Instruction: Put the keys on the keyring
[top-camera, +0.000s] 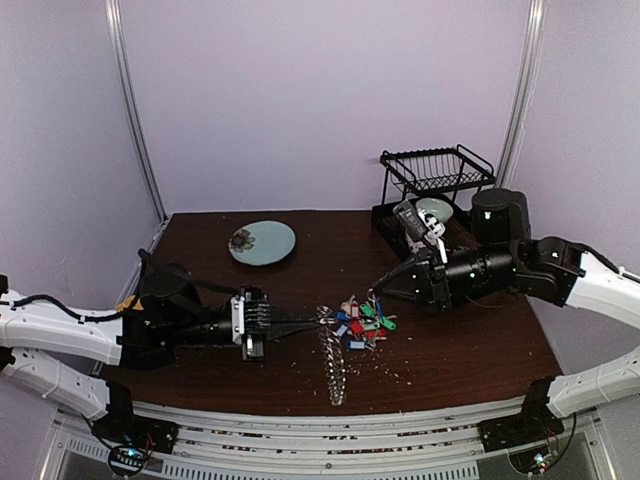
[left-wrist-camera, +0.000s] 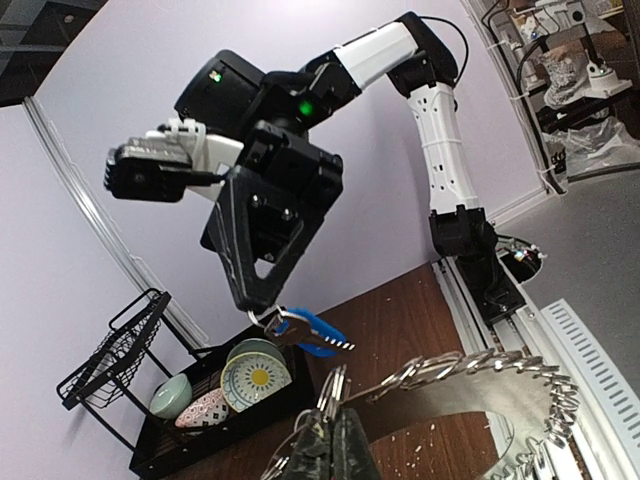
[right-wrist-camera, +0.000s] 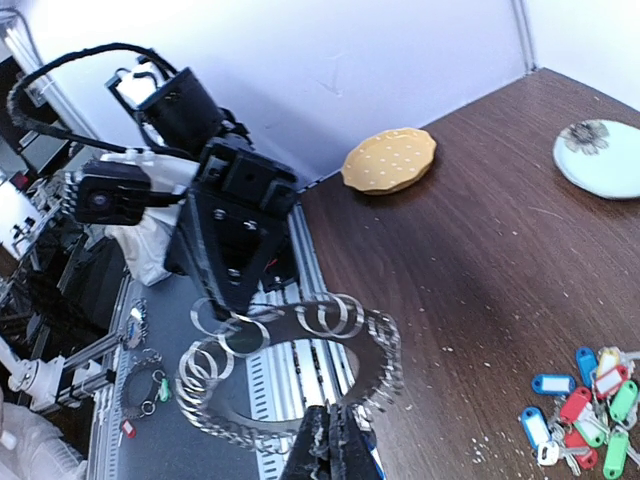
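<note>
The left claw (top-camera: 310, 320) is clamped on the rim of the keyring (top-camera: 333, 368), holding it up on edge. The right claw (left-wrist-camera: 265, 312) is pinched together on one blue-tagged key (left-wrist-camera: 310, 335), near the ring. The other keys (top-camera: 362, 322) lie heaped on the tabletop (top-camera: 450, 340). The ring looks thin, stiff and light, and its fringe is likely to snag, so grip bare rim. The keys look small and slippery, so grip each by its plastic tag.

You see the right fingers (left-wrist-camera: 262, 288) pinching a blue-tagged key (left-wrist-camera: 314, 338) close by the keyring (left-wrist-camera: 480, 366) your left fingers (left-wrist-camera: 352, 450) clamp, bowls (left-wrist-camera: 256, 381) racked behind.
</note>
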